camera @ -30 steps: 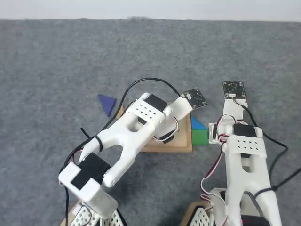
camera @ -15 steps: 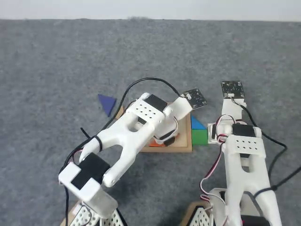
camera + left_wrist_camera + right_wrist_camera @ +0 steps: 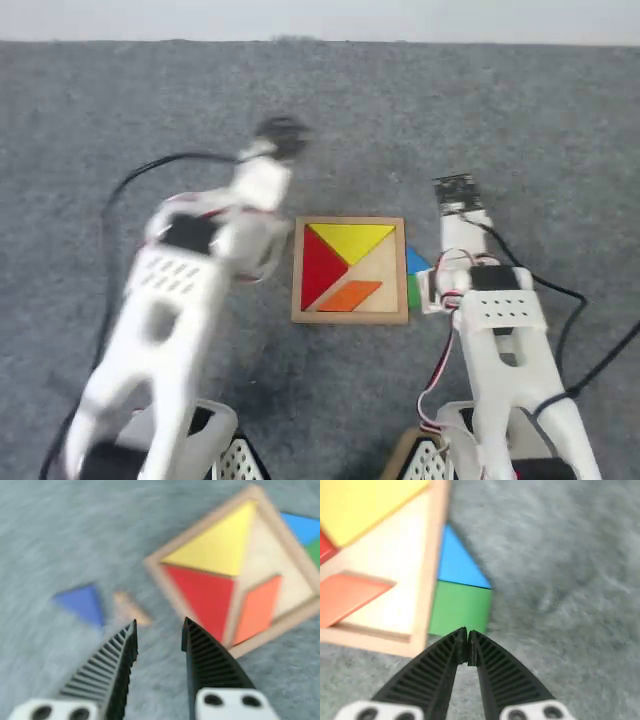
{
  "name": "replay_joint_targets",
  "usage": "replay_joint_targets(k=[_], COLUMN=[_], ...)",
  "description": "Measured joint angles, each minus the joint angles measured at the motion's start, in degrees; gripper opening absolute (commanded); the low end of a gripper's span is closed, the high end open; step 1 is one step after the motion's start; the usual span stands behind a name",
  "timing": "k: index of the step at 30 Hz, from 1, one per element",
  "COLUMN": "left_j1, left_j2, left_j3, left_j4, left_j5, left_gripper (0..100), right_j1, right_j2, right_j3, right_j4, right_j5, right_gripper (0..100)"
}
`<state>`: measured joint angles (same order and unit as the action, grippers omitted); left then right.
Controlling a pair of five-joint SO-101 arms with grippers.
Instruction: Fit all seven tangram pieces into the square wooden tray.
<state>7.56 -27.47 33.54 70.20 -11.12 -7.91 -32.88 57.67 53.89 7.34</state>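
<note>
The tray (image 3: 350, 316) is set on the carpet (image 3: 480, 110), three pieces (image 3: 350, 240) seated. The blue triangle (image 3: 457, 562) and green square (image 3: 460, 607) touch its outer wall, so the tray could be shoved when they are gripped. The right claw (image 3: 468, 631) is held together, empty; the left claw (image 3: 160, 624), apart. A tan piece (image 3: 131, 611) is too blurred to be identified.

Carpet (image 3: 450, 120) under wooden tray (image 3: 350, 318), loose pieces (image 3: 418, 263)

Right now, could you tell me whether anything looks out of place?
Four pieces lie outside the tray: a light blue triangle and green square against its outer edge, a dark blue triangle and tan piece apart from it.
</note>
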Motion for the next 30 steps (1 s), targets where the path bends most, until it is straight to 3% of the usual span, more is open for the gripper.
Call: replay_joint_targets(k=[6,11,17,25,30], left_j1=[-16.2,-22.2,-24.2,-24.4,-24.4], left_j2=[-14.9,-20.3,-21.2,-21.2,-21.2], left_j3=[18.0,31.5,37.9,37.9,37.9], left_j4=[-0.9,-8.7,-17.4,-18.1,-18.1], left_j5=[0.4,0.4,0.4,0.4,0.4], left_gripper=[13,13,13,13,13], right_j1=[-9.5,-20.1,-27.7,-27.9,-28.1], right_j2=[0.0,-0.4,-0.4,0.3,9.5], right_j3=[0.0,0.0,-3.1,-7.4,-12.7], right_j4=[1.1,3.3,3.3,3.3,3.3], right_j5=[3.4,7.4,7.6,7.2,5.8], right_gripper=[0.6,0.6,0.6,0.6,0.6])
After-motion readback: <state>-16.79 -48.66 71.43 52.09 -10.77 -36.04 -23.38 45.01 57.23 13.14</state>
